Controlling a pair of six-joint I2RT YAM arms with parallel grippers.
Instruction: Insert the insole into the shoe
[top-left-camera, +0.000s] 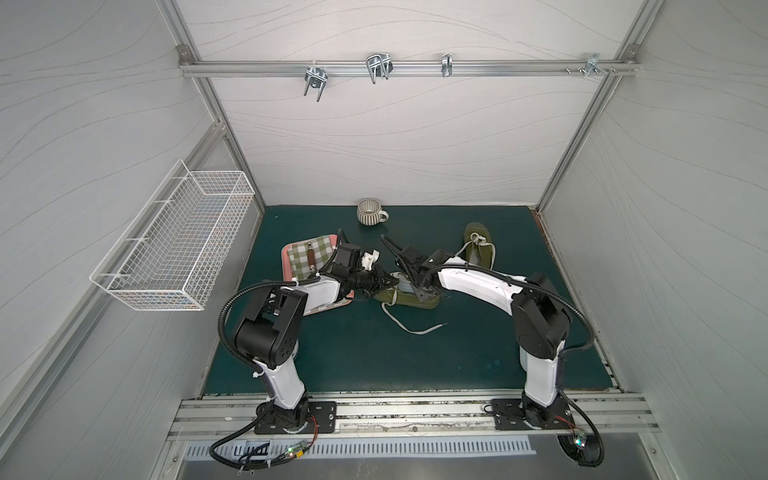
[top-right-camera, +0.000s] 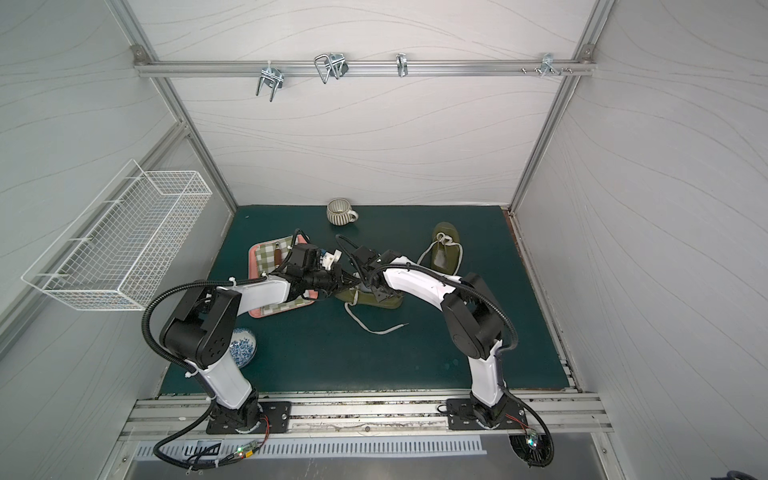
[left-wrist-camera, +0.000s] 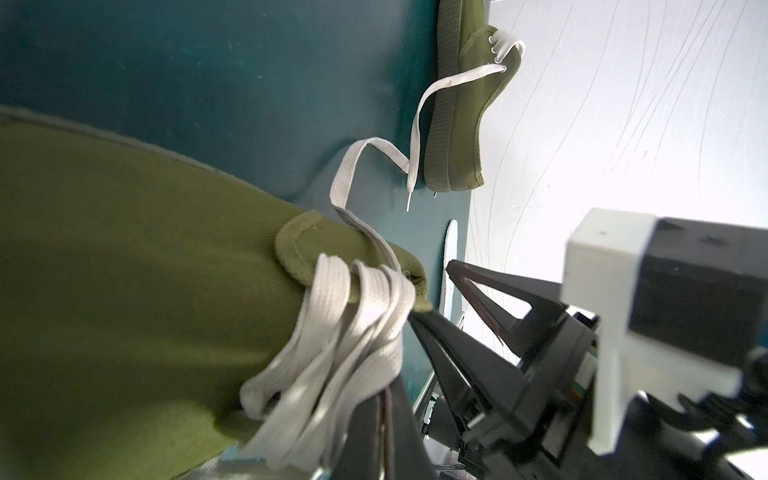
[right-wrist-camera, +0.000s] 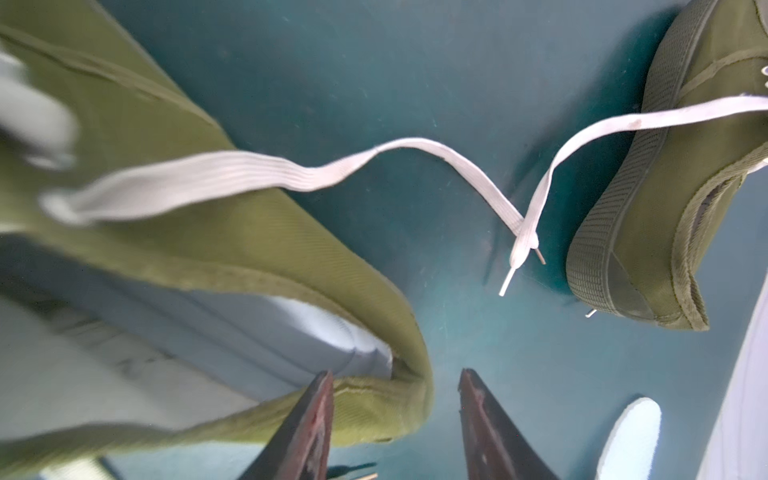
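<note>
Now left jaws pinch laces (left-wrist-camera: 332, 353) of the shoe (left-wrist-camera: 124, 249); right jaws spread astride its heel rim

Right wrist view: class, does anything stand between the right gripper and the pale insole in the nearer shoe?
Only the heel rim of the shoe: it sits in the gap of the open right gripper, just before the insole. The loose lace drapes over the shoe's outer side, clear of the opening.
</note>
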